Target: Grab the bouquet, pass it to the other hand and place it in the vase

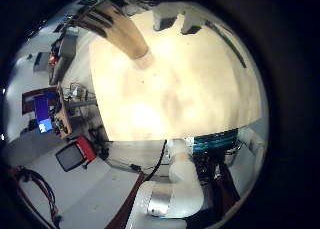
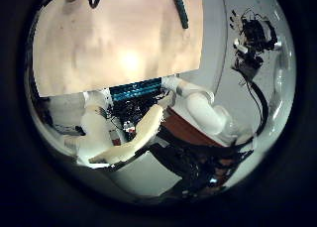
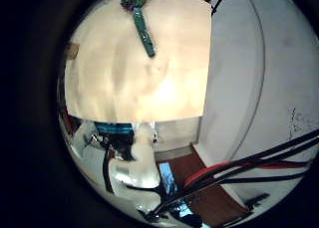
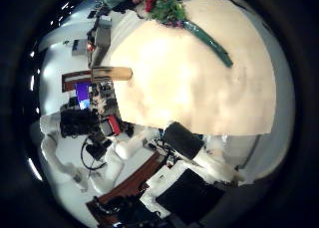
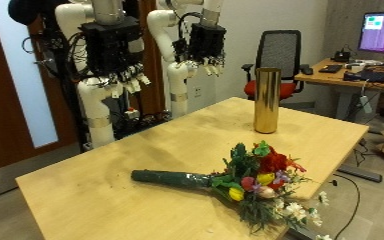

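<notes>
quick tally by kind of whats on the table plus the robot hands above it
bouquet: 1
vase: 1
robot hands: 2, the left hand and the right hand
total: 4

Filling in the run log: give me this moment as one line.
bouquet: flat on table, untouched | vase: upright, empty | left hand: raised, open | right hand: raised, open

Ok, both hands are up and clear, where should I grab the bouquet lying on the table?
Probably the dark green wrapped stem, coming from above. The bouquet lies flat on the table, stem end wrapped, slim and free on both sides, while the flower head is bulky and fragile.
</notes>
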